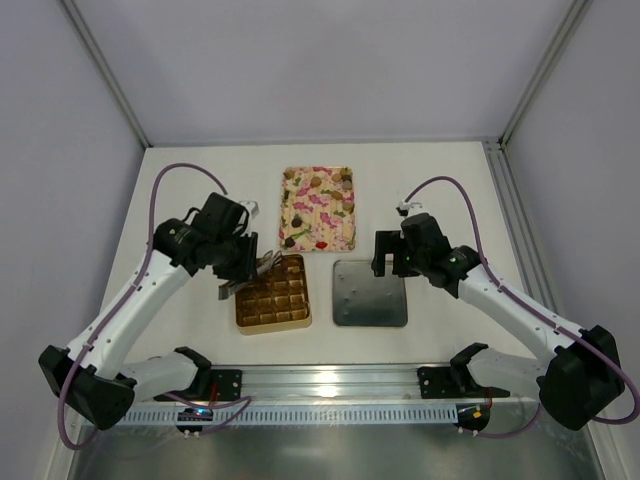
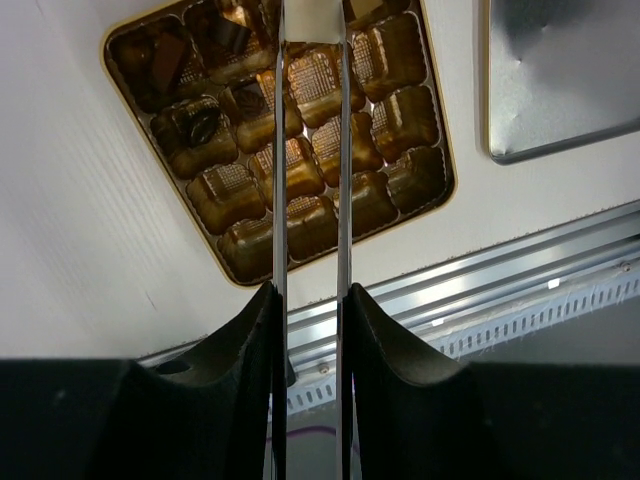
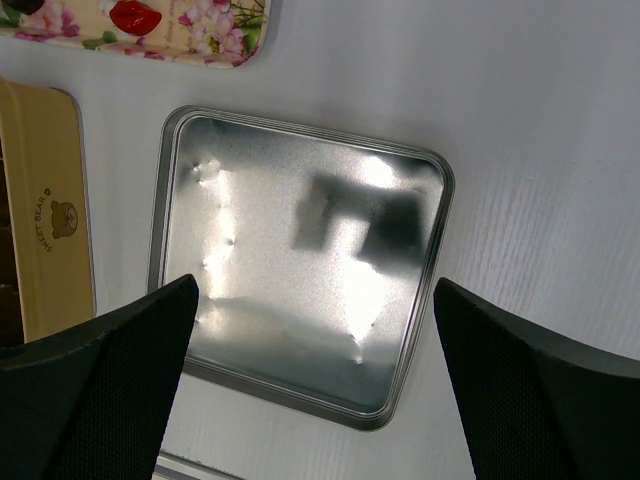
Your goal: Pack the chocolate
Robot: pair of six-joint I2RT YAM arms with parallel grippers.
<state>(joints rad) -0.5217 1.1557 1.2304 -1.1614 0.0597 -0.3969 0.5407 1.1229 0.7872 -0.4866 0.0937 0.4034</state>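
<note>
The square gold box (image 1: 272, 295) lies in front of the left arm. In the left wrist view the gold box (image 2: 130, 30) has mostly bare gold cells, with chocolate pieces (image 2: 160, 62) in a few upper-left cells. More chocolates (image 1: 318, 185) lie on the pink-floral tray (image 1: 330, 215) behind it. My left gripper (image 1: 245, 265) is shut on metal tongs (image 2: 343, 180) whose blades reach over the box; something pale sits between their tips and I cannot tell what it is. My right gripper (image 1: 390, 255) is open and empty above the grey lid (image 1: 370, 295).
The grey lid (image 3: 300, 270) lies inner side up, right of the box. The box's gold side wall with a bear print (image 3: 45, 250) and the floral tray's edge (image 3: 150, 25) show in the right wrist view. A metal rail (image 1: 330, 385) runs along the near edge.
</note>
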